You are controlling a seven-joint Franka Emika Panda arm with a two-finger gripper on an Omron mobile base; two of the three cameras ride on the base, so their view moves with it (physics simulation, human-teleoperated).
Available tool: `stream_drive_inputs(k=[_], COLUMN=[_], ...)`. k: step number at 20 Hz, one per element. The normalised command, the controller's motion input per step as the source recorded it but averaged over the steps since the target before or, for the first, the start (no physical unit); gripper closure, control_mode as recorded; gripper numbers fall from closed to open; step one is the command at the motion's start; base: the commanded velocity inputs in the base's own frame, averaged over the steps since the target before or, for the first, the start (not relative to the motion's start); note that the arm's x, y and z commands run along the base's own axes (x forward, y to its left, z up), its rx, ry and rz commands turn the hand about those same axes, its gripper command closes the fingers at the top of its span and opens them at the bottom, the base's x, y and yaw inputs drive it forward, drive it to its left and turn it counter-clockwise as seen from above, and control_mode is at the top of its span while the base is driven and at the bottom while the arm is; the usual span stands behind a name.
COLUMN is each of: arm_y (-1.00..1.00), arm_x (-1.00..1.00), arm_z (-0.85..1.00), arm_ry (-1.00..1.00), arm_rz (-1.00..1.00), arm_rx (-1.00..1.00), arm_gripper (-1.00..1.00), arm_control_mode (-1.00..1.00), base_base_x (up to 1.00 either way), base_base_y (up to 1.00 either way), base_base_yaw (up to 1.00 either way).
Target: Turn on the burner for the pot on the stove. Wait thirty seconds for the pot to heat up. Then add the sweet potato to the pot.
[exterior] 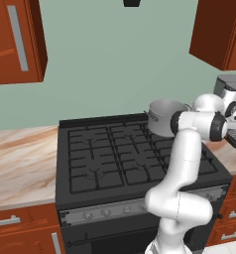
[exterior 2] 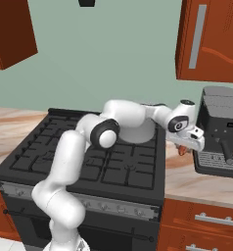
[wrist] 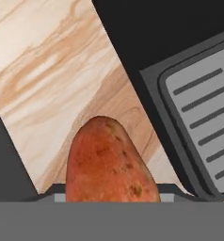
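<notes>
Pot (exterior: 165,118) on stove (exterior: 120,158) back burner, contents unseen; tool (exterior 2: 186,146) grips sweet potato (wrist: 108,162)

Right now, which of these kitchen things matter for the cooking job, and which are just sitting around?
Part of the job:
- pot, on the back right burner
- stove
- sweet potato, between the jaws of the gripper, over the counter

Just sitting around:
- coffee machine, on the counter right of the stove
- wall cabinets
</notes>
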Motion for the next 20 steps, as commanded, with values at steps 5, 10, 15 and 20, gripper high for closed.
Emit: stream_drive_inputs(k=[5, 10, 15, 20], arm_y=[0.32, 0.39, 0.38, 0.36], arm_x=[-0.38, -0.35, -0.58, -0.66], arm_z=[0.84, 0.27, 0.44, 0.84], arm_ry=[-0.21, -0.19, -0.25, -0.21], arm_rz=[0.00, 0.00, 0.00, -0.01], arm_rx=[0.00, -0.02, -0.07, -0.10], arm_gripper=[1.00, 1.00, 1.00, 1.00], arm_control_mode=[-1.00, -1.00, -1.00, -1.00], base_base_x=[0.00, 0.00, 0.00, 0.00], base_base_y=[0.00, 0.00, 0.00, 0.00], base_base_yaw=[0.00, 0.00, 0.00, 0.00])
